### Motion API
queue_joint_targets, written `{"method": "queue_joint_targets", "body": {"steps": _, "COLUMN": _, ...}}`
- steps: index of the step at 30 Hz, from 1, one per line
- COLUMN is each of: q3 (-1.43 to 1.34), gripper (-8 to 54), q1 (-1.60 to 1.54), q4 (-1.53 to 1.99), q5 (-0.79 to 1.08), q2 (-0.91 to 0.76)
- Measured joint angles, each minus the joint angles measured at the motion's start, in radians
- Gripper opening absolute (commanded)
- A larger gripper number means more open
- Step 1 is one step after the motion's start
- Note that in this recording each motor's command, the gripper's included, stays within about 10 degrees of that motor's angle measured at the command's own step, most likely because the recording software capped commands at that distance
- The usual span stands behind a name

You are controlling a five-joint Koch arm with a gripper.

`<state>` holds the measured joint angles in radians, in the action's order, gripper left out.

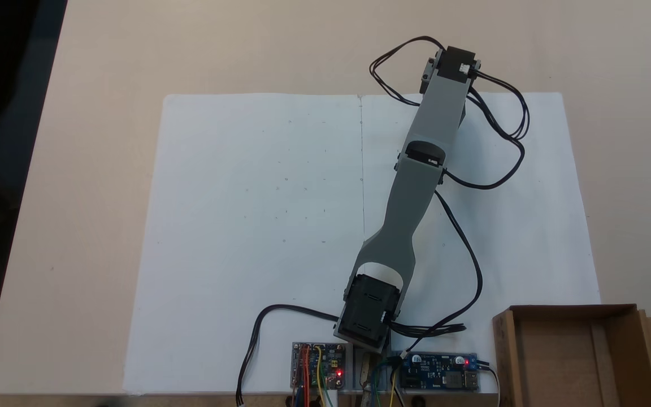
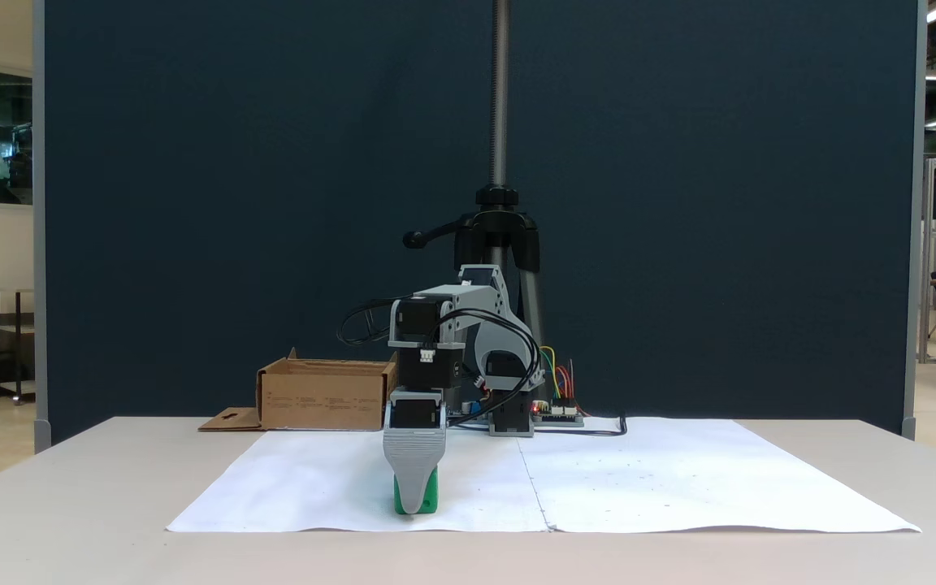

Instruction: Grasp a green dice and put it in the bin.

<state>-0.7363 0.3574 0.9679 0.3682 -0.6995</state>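
While the arm reaches far out over the paper, these lines tell how things stand:

Arm (image 1: pixel 416 186): stretched from its base at the bottom edge of a fixed view toward the paper's far edge; in a fixed view (image 2: pixel 452 325) it bends down at the wrist.

Gripper (image 2: pixel 413 500): points straight down, tip at the paper. One grey ribbed jaw faces the camera and the other lies behind it, so I cannot tell whether it is spread or clamped.

Dice (image 2: pixel 431 494): on the paper at the gripper's tip, green showing on both sides of the grey jaw, mostly to its right. It is touching or just behind that jaw; whether it is pinched cannot be told.

Bin (image 1: pixel 563 356): brown cardboard, at the lower right corner of a fixed view, on the paper's corner, flap with hang-hole on its right. In a fixed view (image 2: pixel 323 396) it stands behind and left of the gripper, well apart from the dice.

Paper (image 1: pixel 257 226): two white sheets side by side on the table (image 1: pixel 99 113).

Boards (image 1: pixel 319 364): two circuit boards beside the arm's base, red lights lit.
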Motion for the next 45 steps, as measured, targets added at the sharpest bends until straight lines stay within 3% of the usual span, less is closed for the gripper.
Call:
{"method": "queue_joint_targets", "body": {"steps": 5, "q3": -0.002, "gripper": 33.1, "q1": 0.0, "q4": 0.0, "q5": 0.0, "q2": 0.0}}
{"method": "queue_joint_targets", "body": {"steps": 14, "q3": 0.0, "gripper": 12.1, "q1": 0.002, "q4": 0.0, "q5": 0.0, "q2": 0.0}}
{"method": "queue_joint_targets", "body": {"steps": 26, "q3": -0.002, "gripper": 12.1, "q1": 0.023, "q4": 0.002, "q5": 0.0, "q2": -0.011}}
{"method": "queue_joint_targets", "body": {"steps": 45, "q3": -0.005, "gripper": 12.1, "q1": 0.376, "q4": 0.058, "q5": -0.184, "q2": -0.453}}
